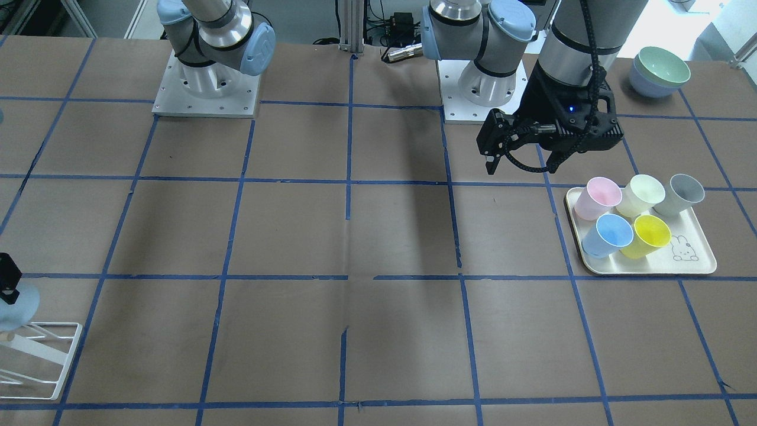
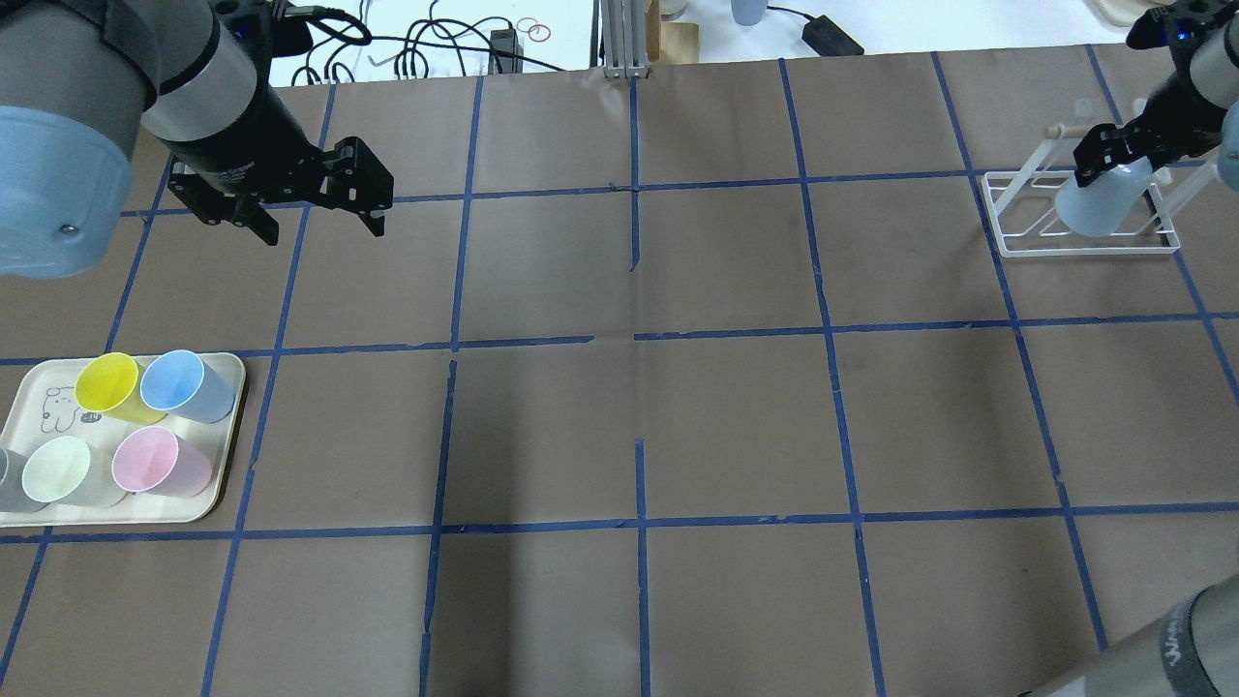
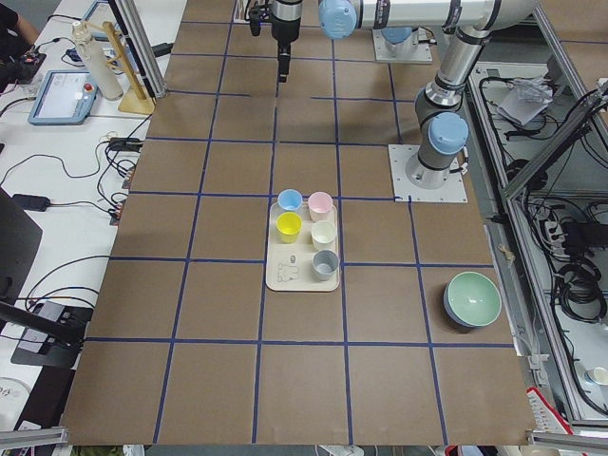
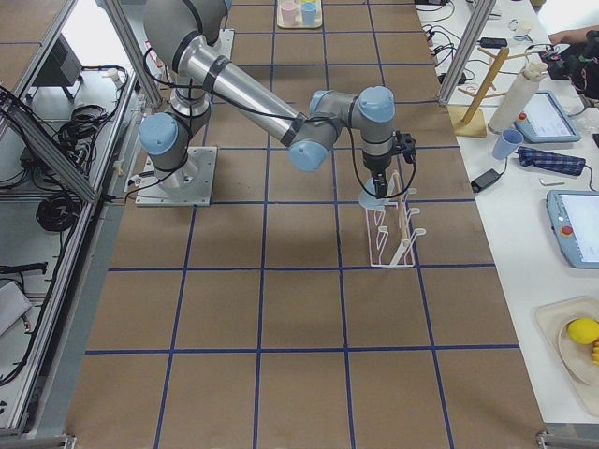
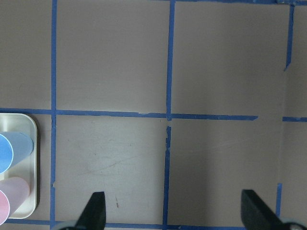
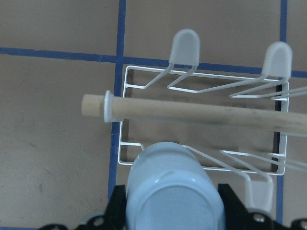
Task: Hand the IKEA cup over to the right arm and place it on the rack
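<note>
The pale blue IKEA cup point(image 2: 1103, 200) is gripped by my right gripper point(image 2: 1113, 160), which is shut on it just above the white wire rack point(image 2: 1079, 247) at the far right of the table. In the right wrist view the cup point(image 6: 175, 191) sits base up between the black fingers point(image 6: 231, 203), close over the rack's base frame point(image 6: 201, 74) and below its wooden bar point(image 6: 192, 112). I cannot tell whether a peg is inside the cup. The cup point(image 1: 15, 307) and rack point(image 1: 44, 355) also show in the front view. My left gripper point(image 2: 321, 232) is open and empty, hovering beyond the tray.
A cream tray point(image 2: 235, 426) at the near left holds yellow, sky-blue, pale green, pink and grey cups. It also shows in the front view point(image 1: 692, 234). Stacked bowls point(image 1: 659, 71) stand near the left arm's base. Blue tape lines grid the brown table.
</note>
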